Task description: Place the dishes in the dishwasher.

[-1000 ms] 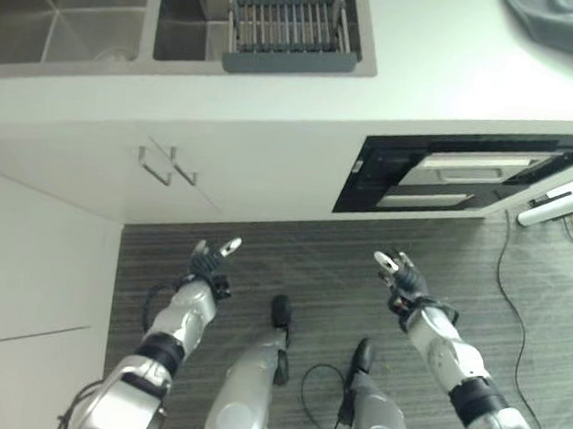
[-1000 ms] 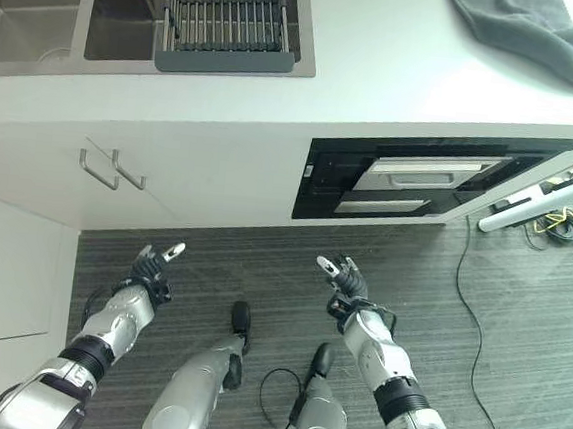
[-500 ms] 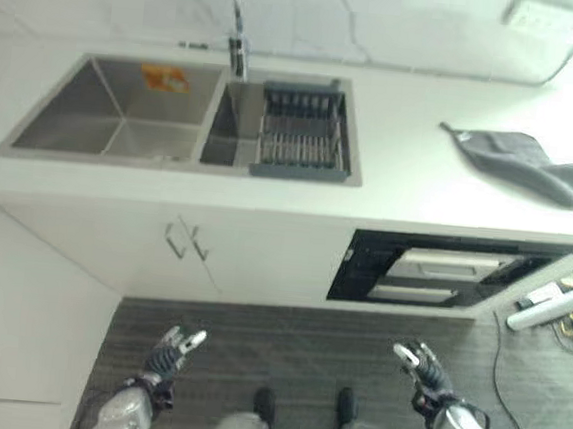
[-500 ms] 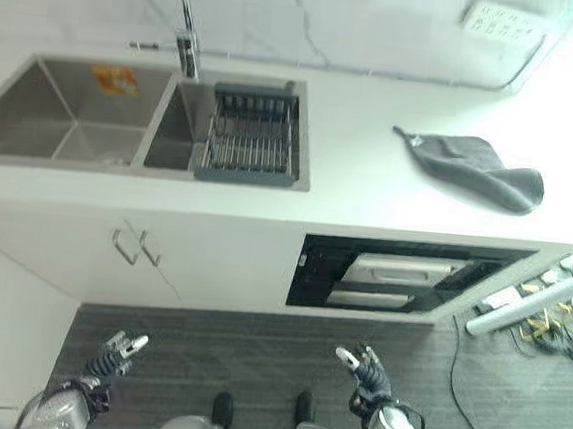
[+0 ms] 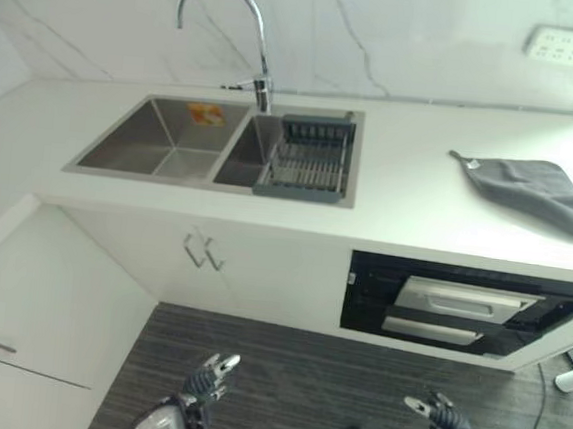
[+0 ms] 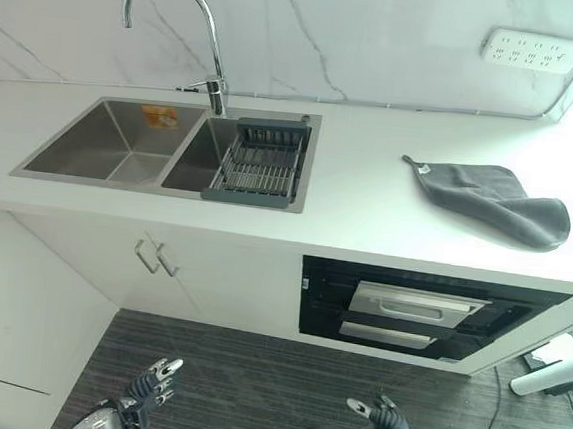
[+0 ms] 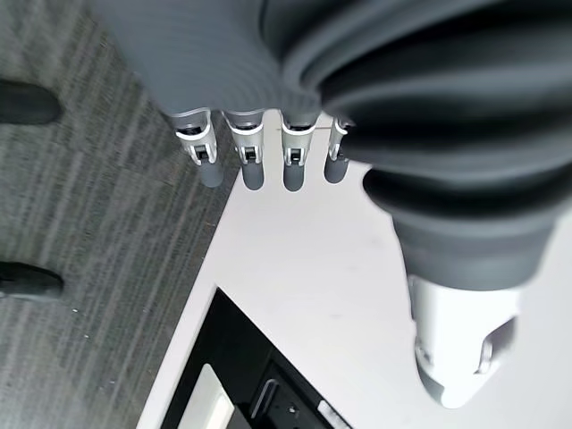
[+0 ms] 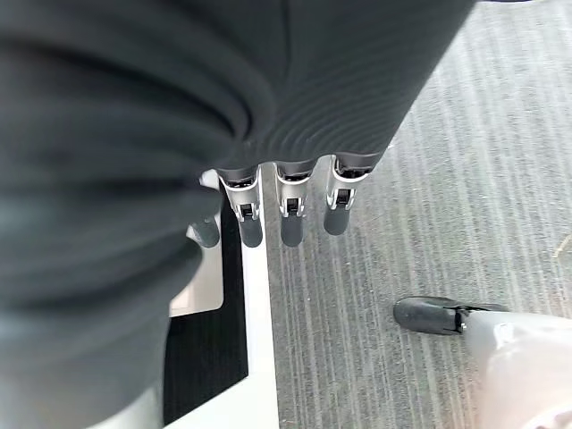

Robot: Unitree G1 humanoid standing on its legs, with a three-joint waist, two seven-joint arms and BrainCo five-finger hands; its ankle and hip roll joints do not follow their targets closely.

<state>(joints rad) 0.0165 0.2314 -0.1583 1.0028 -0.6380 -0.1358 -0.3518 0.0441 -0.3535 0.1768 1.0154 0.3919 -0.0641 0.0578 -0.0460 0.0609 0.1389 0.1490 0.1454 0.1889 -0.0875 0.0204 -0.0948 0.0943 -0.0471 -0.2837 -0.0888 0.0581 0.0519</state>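
The dishwasher (image 5: 469, 311) is a black built-in unit under the white counter, with silver panels on its front (image 6: 414, 308). A grey dish rack (image 5: 307, 156) sits in the right basin of the sink; I cannot make out any dishes in it. My left hand (image 5: 207, 378) is low over the dark floor in front of the cabinets, open and empty, its fingers (image 7: 250, 161) straight. My right hand (image 6: 381, 416) hovers in front of the dishwasher, well short of it, open with straight fingers (image 8: 290, 210) and holding nothing.
A steel double sink (image 5: 162, 148) with a curved tap (image 6: 212, 88) is set in the counter. A grey cloth (image 6: 499, 198) lies on the counter at the right. White cabinet doors with handles (image 5: 203, 252) stand left of the dishwasher. A power strip (image 6: 532, 45) is on the wall.
The camera has tilted up, so the wall, tap and whole counter now show and both hands sit lower in the picture. Both hands stay open and empty.
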